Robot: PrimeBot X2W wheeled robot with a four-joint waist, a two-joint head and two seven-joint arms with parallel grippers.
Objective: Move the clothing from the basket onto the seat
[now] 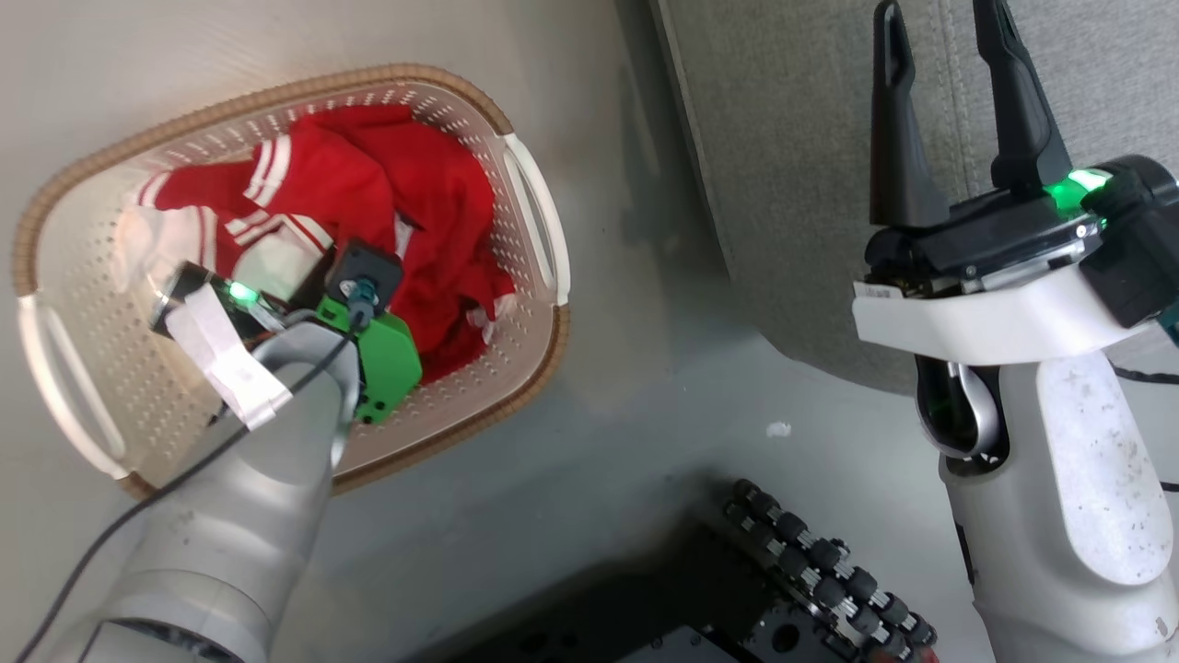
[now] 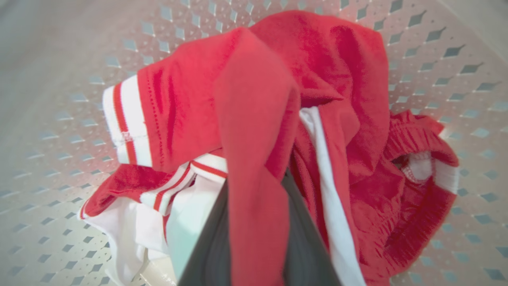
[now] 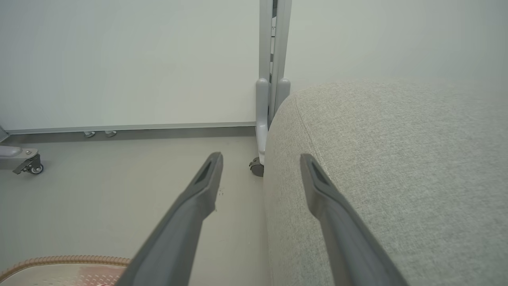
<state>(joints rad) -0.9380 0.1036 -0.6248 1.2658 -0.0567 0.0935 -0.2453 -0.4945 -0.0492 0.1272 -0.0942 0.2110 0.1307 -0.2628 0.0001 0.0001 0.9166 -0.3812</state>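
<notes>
The red clothing (image 1: 405, 203) lies in the basket (image 1: 55, 212), not yet on the seat (image 1: 801, 120) beside the basket, so most work is left; the left gripper (image 2: 254, 190) pinches a red fold, and the right gripper (image 1: 935, 28) is spread wide.

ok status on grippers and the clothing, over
Left gripper shut on red white-striped fabric clothing inside cream perforated plastic basket. Right gripper open, empty, at edge of grey upholstered seat. Nothing seen blocking the way across.
</notes>
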